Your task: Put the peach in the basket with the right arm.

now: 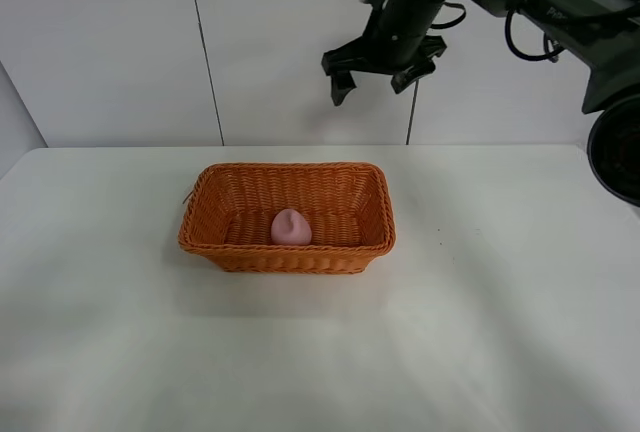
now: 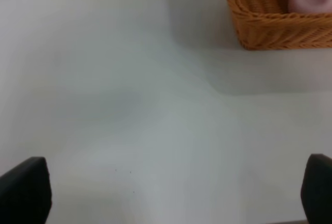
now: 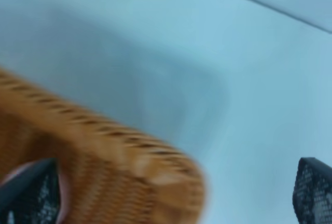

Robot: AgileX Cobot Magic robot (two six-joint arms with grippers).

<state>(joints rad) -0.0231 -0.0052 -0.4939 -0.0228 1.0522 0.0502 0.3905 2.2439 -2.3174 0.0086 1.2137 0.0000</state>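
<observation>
Black-fingered and spread wide, the left gripper (image 2: 166, 195) is being held idle over the white table (image 2: 104, 105), short of the wicker basket (image 1: 290, 258), where the peach (image 1: 291, 227) is already being cradled on the floor near the front wall. High above the back rim, the right gripper (image 1: 371, 87) is being carried empty with its jaws apart. The placing step is therefore being judged done, and only a clear retreat is being called for next.

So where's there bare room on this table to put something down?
The table is bare left, right and in front of the basket. The only crowded spot is inside it, around the peach.
</observation>
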